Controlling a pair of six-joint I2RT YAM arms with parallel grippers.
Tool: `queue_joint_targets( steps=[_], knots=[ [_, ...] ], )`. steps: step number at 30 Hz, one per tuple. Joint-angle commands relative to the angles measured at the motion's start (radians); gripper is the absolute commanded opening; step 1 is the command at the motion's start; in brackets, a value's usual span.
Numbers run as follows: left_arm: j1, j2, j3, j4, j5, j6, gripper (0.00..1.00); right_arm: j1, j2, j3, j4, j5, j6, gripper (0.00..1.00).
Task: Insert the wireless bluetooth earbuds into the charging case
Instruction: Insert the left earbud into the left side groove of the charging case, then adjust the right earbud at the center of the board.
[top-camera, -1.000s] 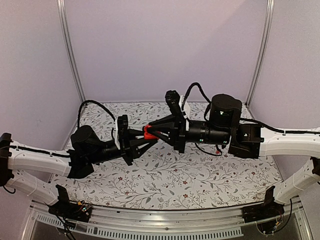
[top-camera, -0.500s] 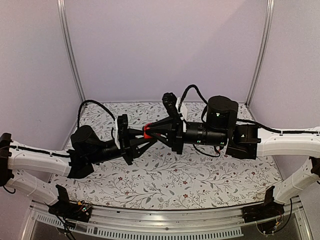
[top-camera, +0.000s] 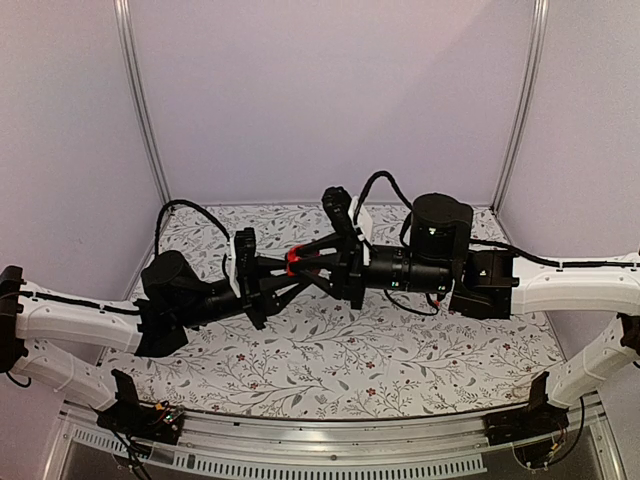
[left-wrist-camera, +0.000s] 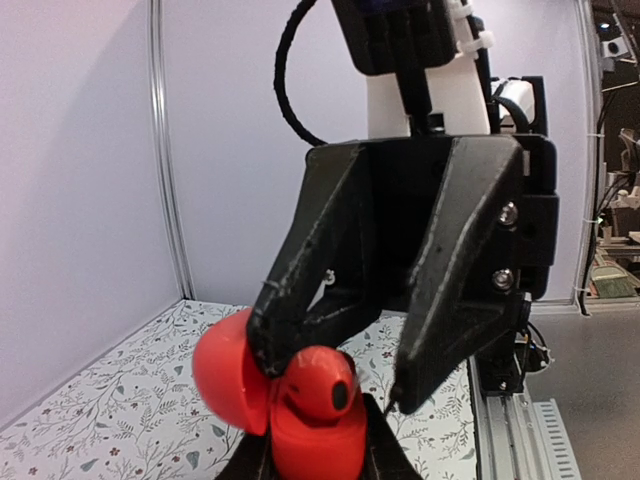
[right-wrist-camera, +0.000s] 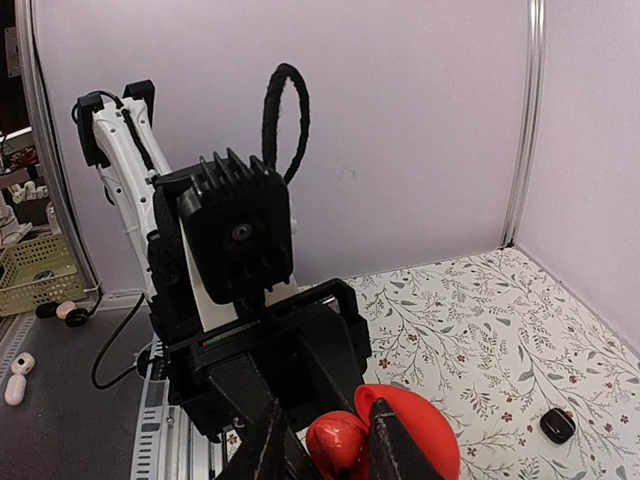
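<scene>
My left gripper (top-camera: 283, 270) (left-wrist-camera: 315, 468) is shut on the body of a red charging case (left-wrist-camera: 310, 445), held in the air above the table's middle. The case's round lid (left-wrist-camera: 222, 370) stands open to the left. A glossy red earbud (left-wrist-camera: 318, 380) sits in the mouth of the case. My right gripper (top-camera: 300, 257) (right-wrist-camera: 330, 440) faces the left one, and its fingers (left-wrist-camera: 290, 300) are opening on either side of that earbud (right-wrist-camera: 335, 445). The lid also shows in the right wrist view (right-wrist-camera: 420, 430). No second red earbud is in view.
A small black object (right-wrist-camera: 557, 425) lies on the floral table mat (top-camera: 340, 360) toward the back wall. Both arms stretch across the table's middle. Lilac walls close in the back and both sides.
My right gripper has moved slightly left. The left arm has stayed still.
</scene>
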Motion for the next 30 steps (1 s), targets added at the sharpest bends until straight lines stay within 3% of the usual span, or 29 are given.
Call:
queue_joint_targets(
  steps=[1,6,17,22,26,30],
  knots=[
    [-0.015,-0.017,-0.007,0.025,0.002,-0.005,0.00,0.003,-0.009,0.023,0.008,0.016,0.007,0.30],
    [-0.015,-0.019,-0.016,0.026,-0.001,-0.008,0.00,0.003,-0.030,0.029,0.012,-0.005,0.001,0.36],
    [-0.013,-0.005,-0.025,0.029,-0.007,-0.012,0.00,0.003,-0.072,0.061,0.025,-0.097,-0.023,0.38],
    [-0.012,-0.006,-0.026,0.025,-0.006,-0.016,0.00,-0.004,-0.129,0.055,-0.036,-0.036,-0.038,0.40],
    [-0.011,-0.013,-0.027,0.014,-0.004,-0.017,0.00,-0.081,-0.193,0.011,-0.118,0.015,-0.011,0.44],
    [-0.007,-0.023,-0.029,-0.003,-0.007,-0.018,0.00,-0.256,-0.265,-0.067,-0.246,0.042,0.126,0.44]
  ],
)
